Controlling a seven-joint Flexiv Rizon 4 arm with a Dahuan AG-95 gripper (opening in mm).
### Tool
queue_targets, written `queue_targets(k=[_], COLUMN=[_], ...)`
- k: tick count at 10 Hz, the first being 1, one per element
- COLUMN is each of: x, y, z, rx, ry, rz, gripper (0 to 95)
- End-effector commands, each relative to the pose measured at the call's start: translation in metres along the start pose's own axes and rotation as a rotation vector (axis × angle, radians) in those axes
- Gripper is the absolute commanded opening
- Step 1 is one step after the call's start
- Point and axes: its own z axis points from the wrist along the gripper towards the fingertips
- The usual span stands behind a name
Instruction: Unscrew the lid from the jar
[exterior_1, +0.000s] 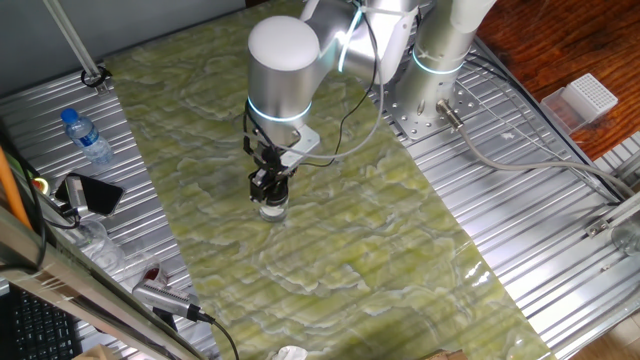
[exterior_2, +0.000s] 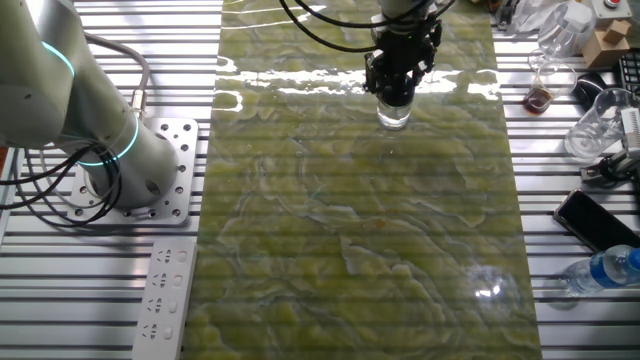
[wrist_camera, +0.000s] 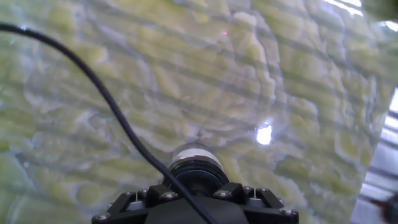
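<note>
The small clear glass jar (exterior_1: 273, 210) stands upright on the green marbled mat, left of its middle. In the other fixed view the jar (exterior_2: 393, 116) is near the mat's far edge. Its black lid (wrist_camera: 198, 178) shows in the hand view, with the jar's pale glass shoulder (wrist_camera: 196, 155) just beyond it. My gripper (exterior_1: 270, 190) comes straight down onto the jar's top, and its black fingers (exterior_2: 381, 84) flank the lid on both sides. The jaws appear shut on the lid. In the fixed views the fingers hide most of the lid.
A plastic water bottle with a blue cap (exterior_1: 88, 137) and a black phone (exterior_1: 95, 195) lie on the metal slats left of the mat. Glass cups (exterior_2: 600, 125) stand near the bottle (exterior_2: 605, 268). The arm's base (exterior_2: 150, 170) and a power strip (exterior_2: 165, 295) sit opposite. A black cable (wrist_camera: 93, 84) crosses the hand view.
</note>
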Motion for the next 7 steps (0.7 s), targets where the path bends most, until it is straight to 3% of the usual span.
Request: queue_targets(k=[1,3,7], x=[-0.0003,-0.0003,-0.0002], y=[-0.0002,-0.0002,-0.0003], z=[-0.0007,-0.0009,-0.0014], rx=[0.001,0.005,0.001], ry=[-0.004,-0.01,-0.009], rz=[-0.093,-0.172,-0.154], gripper=[0.0,0.0,0.0])
